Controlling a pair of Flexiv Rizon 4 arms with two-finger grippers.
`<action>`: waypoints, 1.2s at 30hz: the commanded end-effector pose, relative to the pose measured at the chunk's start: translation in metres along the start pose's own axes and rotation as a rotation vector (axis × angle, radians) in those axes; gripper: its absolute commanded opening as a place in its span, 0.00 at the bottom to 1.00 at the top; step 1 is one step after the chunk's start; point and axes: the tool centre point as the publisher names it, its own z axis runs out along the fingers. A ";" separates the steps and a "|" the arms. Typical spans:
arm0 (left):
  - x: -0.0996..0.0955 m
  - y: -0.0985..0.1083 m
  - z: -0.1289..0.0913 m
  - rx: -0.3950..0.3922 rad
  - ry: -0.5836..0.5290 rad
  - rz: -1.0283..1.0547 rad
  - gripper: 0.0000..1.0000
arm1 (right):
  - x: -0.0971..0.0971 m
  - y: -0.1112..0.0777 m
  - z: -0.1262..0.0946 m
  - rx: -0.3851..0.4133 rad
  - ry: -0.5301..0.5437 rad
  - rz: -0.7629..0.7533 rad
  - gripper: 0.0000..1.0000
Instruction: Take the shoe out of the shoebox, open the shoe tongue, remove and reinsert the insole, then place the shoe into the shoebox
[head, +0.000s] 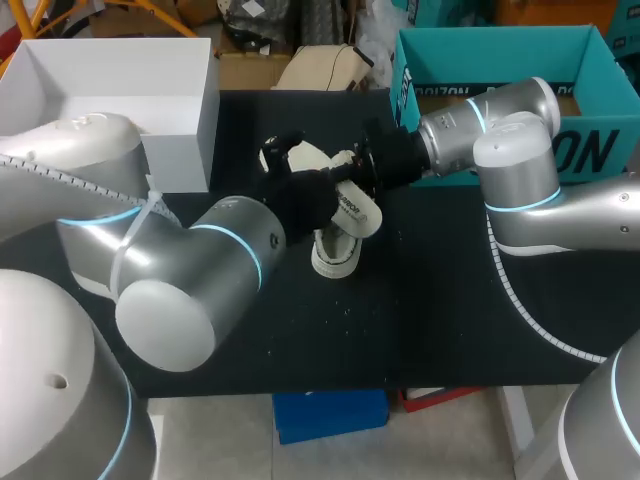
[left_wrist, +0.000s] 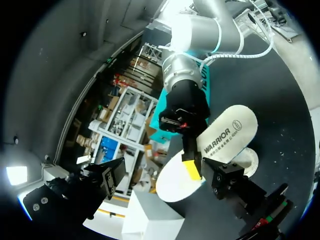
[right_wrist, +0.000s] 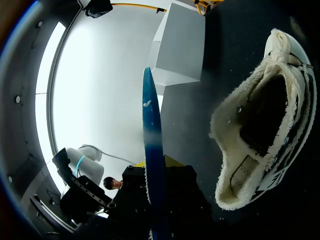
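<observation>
While the right gripper (left_wrist: 192, 169) is clamping the freed insole (left_wrist: 227, 135), reinsertion is coming up, I judge; the left gripper (head: 283, 160) is gaping apart; the shoe (head: 335, 250) is standing on the table (head: 440, 320) beneath; next, the insole needs aiming into its mouth.

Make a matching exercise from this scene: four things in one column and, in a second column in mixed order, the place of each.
Things:
1. insole
2. shoe
3. white box
4. teal box

Places:
A. at the far right of the table
B. in the right pincer
C. at the table's far left
D. at the table's middle

Pairs: 1-B, 2-D, 3-C, 4-A
</observation>
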 end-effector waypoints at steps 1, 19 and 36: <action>0.004 0.006 -0.007 0.016 -0.191 0.001 1.00 | 0.000 0.000 0.001 -0.002 0.000 0.000 0.00; -0.036 -0.011 0.002 -0.019 0.156 -0.449 1.00 | 0.000 0.000 0.001 -0.002 0.000 0.000 0.00; -0.132 0.005 0.067 -0.211 0.391 -0.817 1.00 | 0.000 0.000 0.001 -0.002 0.000 0.000 0.00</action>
